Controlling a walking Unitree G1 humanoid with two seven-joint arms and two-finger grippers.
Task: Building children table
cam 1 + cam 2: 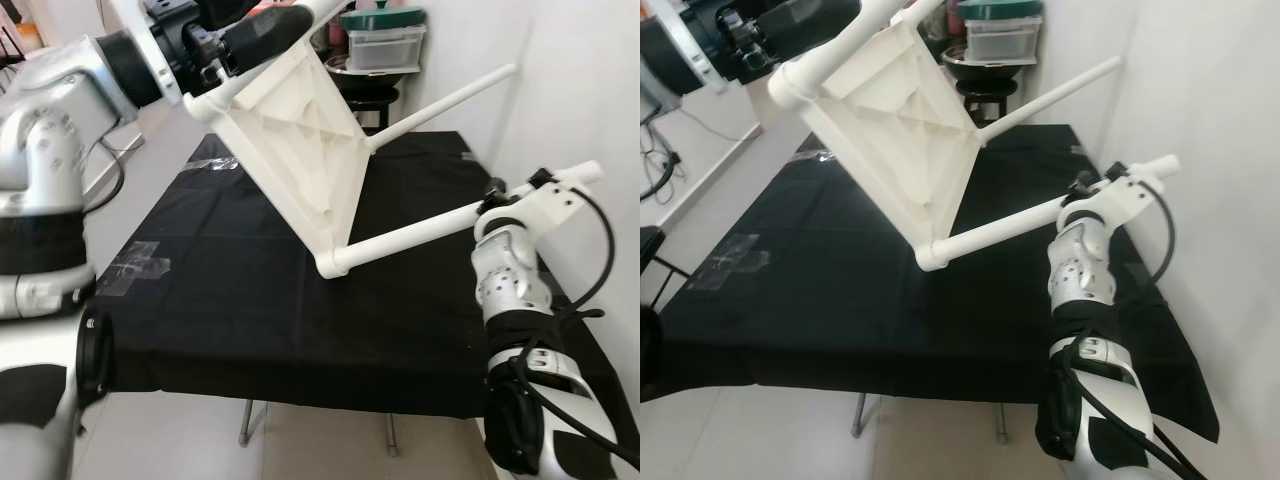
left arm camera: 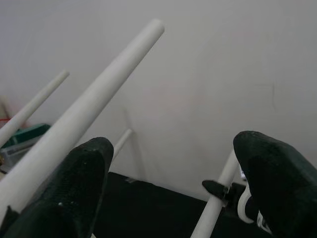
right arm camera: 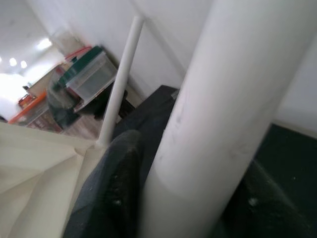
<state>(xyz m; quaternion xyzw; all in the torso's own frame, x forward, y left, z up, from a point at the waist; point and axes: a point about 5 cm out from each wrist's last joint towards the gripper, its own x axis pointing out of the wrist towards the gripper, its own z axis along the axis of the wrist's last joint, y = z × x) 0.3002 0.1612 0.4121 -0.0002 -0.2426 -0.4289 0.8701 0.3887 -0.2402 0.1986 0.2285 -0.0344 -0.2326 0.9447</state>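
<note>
A white plastic children's table [image 1: 300, 140] hangs tilted above the black-covered work table [image 1: 250, 320], underside facing me. My left gripper [image 1: 255, 35] is at its raised top corner. In the left wrist view its fingers [image 2: 84, 188] stand wide apart, and a white leg [image 2: 99, 94] runs past one of them. My right gripper [image 1: 497, 197] is shut on the lower leg [image 1: 410, 235] near its free end; that leg [image 3: 218, 114] sits between the pads. Another leg [image 1: 450, 100] points toward the back right.
Grey tape marks [image 1: 135, 265] lie on the black cloth at the left. Stacked clear containers with a green lid [image 1: 385, 45] stand on a stool behind the table. A white wall [image 1: 580, 90] runs close along the right side.
</note>
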